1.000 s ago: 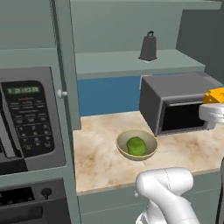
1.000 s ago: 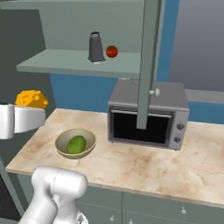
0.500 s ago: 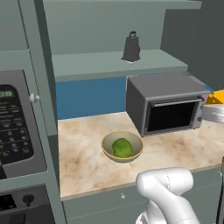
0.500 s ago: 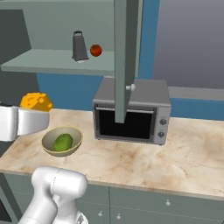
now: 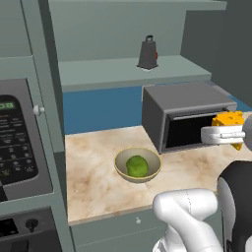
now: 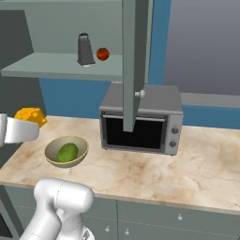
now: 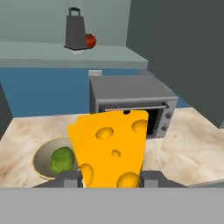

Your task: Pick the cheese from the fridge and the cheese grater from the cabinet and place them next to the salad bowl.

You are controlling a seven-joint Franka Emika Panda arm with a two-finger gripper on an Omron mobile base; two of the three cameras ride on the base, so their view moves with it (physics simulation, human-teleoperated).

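My gripper [image 7: 111,177] is shut on the cheese [image 7: 111,146], a yellow-orange wedge with holes that stands upright between the fingers. The cheese [image 5: 228,119] hangs above the counter's right part, in front of the grey oven, and to the right of the salad bowl [image 5: 119,165]. In the right base view the cheese [image 6: 29,115] and gripper [image 6: 32,123] hover just left of the salad bowl [image 6: 50,151], above it. The cheese grater [image 5: 147,52] stands on the shelf of the open cabinet [image 5: 113,71]; cheese grater [image 6: 85,49], cheese grater [image 7: 75,31]. The fridge is out of view.
A grey oven [image 6: 140,117] sits on the marble counter [image 6: 197,164] right of the bowl. A small red fruit [image 6: 102,54] lies beside the grater. The open cabinet door [image 6: 135,61] hangs before the oven. A tall unit with a keypad [image 5: 19,147] bounds the counter's left.
The whole scene slid left in both base views up to half a second ago, so the camera moved with the base; since then it holds still. The cheese stays in my gripper.
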